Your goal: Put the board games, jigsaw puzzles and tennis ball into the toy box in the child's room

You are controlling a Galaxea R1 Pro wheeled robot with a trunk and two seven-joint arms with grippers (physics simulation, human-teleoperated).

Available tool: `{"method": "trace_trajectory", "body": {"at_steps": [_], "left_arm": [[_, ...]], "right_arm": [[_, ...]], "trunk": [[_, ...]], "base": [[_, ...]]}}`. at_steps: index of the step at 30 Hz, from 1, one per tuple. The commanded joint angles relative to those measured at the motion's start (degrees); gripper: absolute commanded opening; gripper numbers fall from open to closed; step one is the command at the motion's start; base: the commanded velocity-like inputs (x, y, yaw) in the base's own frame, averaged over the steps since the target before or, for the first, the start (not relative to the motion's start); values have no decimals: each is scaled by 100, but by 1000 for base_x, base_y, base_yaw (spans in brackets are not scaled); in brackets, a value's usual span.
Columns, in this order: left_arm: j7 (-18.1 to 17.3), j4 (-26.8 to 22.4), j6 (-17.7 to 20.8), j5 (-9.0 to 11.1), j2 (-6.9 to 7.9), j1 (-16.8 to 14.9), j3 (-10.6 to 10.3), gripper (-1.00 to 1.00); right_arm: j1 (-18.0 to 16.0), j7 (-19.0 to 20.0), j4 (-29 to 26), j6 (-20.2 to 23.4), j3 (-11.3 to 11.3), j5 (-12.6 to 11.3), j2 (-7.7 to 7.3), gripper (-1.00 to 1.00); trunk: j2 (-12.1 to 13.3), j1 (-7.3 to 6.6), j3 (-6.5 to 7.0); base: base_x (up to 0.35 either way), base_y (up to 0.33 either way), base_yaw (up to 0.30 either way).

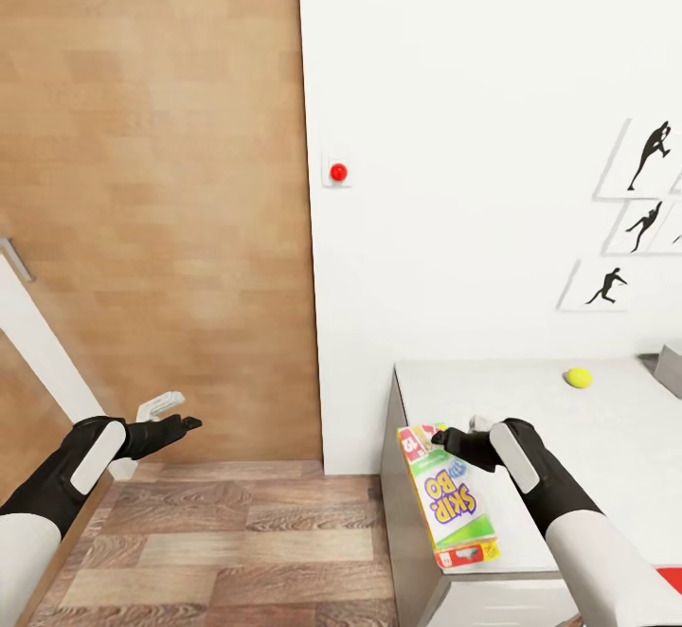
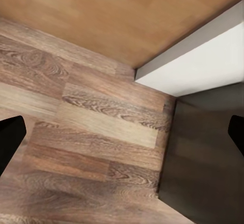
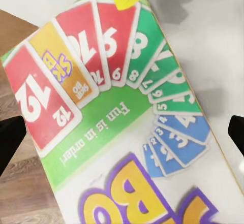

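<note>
Board game (image 1: 448,497) on table (image 1: 530,400) front-left edge; tennis ball (image 1: 579,378) behind-right.

— Left arm?
— Bent inward, forearm angled up, left end effector (image 1: 180,423) pointing rightward, fingers (image 2: 10,137) spread wide apart.
— And the right?
— Bent inward, forearm angled up, right end effector (image 1: 453,445) aimed leftward, fingers (image 3: 10,140) parted wide, gripping nothing.
</note>
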Motion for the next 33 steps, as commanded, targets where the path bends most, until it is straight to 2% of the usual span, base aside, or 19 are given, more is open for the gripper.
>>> {"method": "trace_trajectory", "body": {"at_steps": [1,14,26,30,33], "left_arm": [[-11,-3,15,-7,5,-5,-14,100],[-14,-2,15,-7,5,-5,-14,100],[-19,-3,15,-7,7,-5,-14,100],[-29,-2,18,-7,9,-5,-14,100],[-52,1,23,-5,21,-5,-8,100]], "right_arm": [[-2,-55,-20,8,25,-60,-7,100],[-23,-55,-748,7,1,-66,-8,100],[-10,-42,-1021,-1,-31,-94,-9,100],[113,44,-1294,-4,-54,-114,-9,100],[344,273,-1662,-1,-163,-124,-10,100]], "trunk": [[-12,4,-4],[-12,4,116],[-12,4,227],[-12,4,264],[-12,4,291]], "base": [[0,0,0],[0,0,0],[0,0,0],[0,0,0],[0,0,0]]}}
